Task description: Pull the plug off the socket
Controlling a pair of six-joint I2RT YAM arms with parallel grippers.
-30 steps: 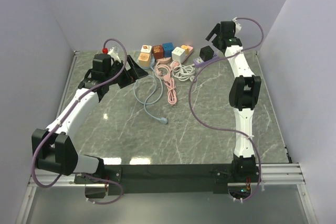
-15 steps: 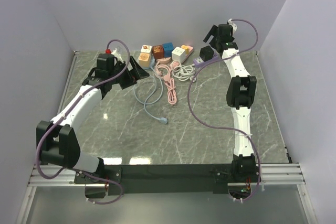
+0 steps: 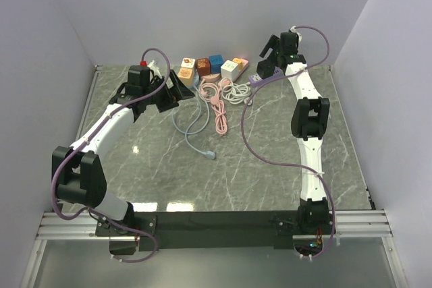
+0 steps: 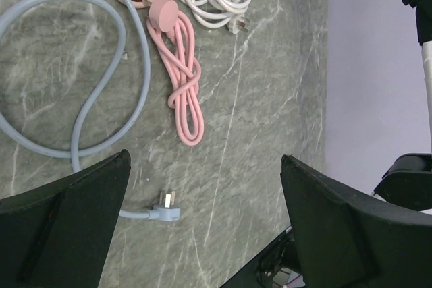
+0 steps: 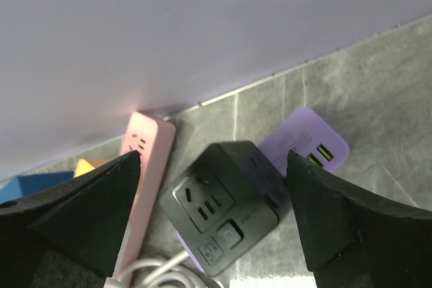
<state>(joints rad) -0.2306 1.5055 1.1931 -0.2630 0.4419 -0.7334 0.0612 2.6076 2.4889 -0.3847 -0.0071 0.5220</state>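
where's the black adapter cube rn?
Back right of the table in the top view: the black adapter cube sits on the purple power strip, next to the pink power strip in the right wrist view.

Top: we look down from above the near edge over the whole table. Left wrist: close, downward, pink cord, shared with top. Right wrist: closer, black socket by far edge, likewise shared.

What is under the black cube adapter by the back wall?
A purple power strip lies under the black cube adapter, one end sticking out. The plug and socket between them are covered.
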